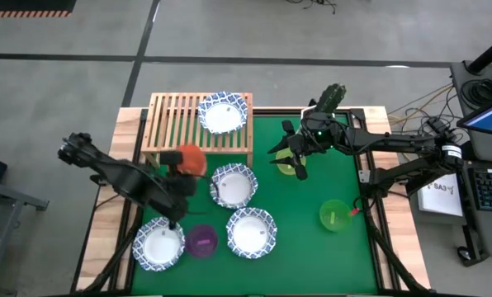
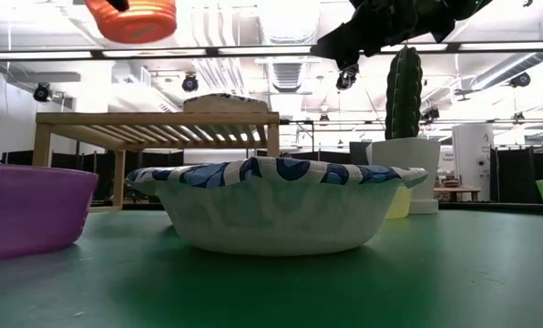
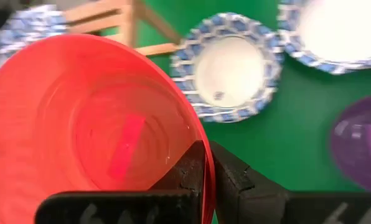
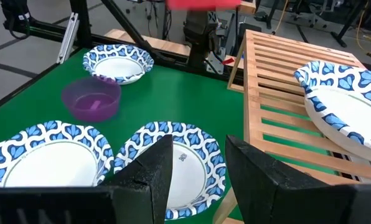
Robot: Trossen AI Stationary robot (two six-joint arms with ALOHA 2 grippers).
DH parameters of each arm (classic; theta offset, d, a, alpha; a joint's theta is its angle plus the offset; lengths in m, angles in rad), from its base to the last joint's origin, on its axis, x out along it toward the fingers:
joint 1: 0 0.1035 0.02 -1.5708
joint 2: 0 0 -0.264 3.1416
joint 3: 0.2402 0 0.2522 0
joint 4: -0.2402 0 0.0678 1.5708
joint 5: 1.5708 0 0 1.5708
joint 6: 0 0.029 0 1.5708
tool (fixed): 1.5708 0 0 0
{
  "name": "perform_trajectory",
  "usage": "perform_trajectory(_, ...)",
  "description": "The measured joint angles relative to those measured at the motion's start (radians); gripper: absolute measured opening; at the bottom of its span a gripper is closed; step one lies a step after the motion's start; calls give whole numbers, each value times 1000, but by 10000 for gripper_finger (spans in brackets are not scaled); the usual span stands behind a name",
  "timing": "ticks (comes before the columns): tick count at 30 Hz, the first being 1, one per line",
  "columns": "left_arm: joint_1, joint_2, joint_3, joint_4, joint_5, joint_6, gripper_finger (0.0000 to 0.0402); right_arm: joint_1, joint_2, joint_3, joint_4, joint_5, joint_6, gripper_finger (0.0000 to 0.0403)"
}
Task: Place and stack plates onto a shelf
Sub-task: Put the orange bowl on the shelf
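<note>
Seen from above: green-topped table (image 1: 312,247) with a wooden slatted shelf (image 1: 173,124) at the far left edge. One blue-and-white patterned plate (image 1: 223,112) resting on the shelf's right end. Three more patterned plates on the table: one just in front of the shelf (image 1: 233,186), one near the front centre (image 1: 251,232), one at front left (image 1: 158,245). Purple dish (image 1: 201,240) between the two front plates. Green dish (image 1: 335,214) at right, yellow-green dish (image 1: 288,162) beside a potted cactus (image 1: 330,99).

Left gripper (image 3: 209,180) clamped on the rim of a red dish (image 3: 86,124), held in the air by the shelf's front edge. Red rectangular label inside the dish, no legible writing.

Right gripper (image 4: 198,171) raised near the cactus, fingers apart, holding nothing.
</note>
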Motion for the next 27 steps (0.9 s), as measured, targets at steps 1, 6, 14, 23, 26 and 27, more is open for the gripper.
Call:
perform_trajectory(1,3,-22,-1,-22,-20,0,0,0,0,0,0,0,0,137)
perform_trajectory(6,54,-155,-31,-82,-123,-25,0,0,0,0,0,0,0,137)
perform_trajectory(14,372,-362,-156,9,-164,110,0,0,0,0,0,0,-8,137)
perform_trajectory(23,943,-443,-359,396,202,521,0,0,0,0,4,0,-8,137)
perform_trajectory(26,1112,-423,-406,447,316,597,0,0,0,0,3,0,-8,137)
perform_trajectory(27,1157,-413,-418,457,358,613,0,0,0,0,2,0,-8,137)
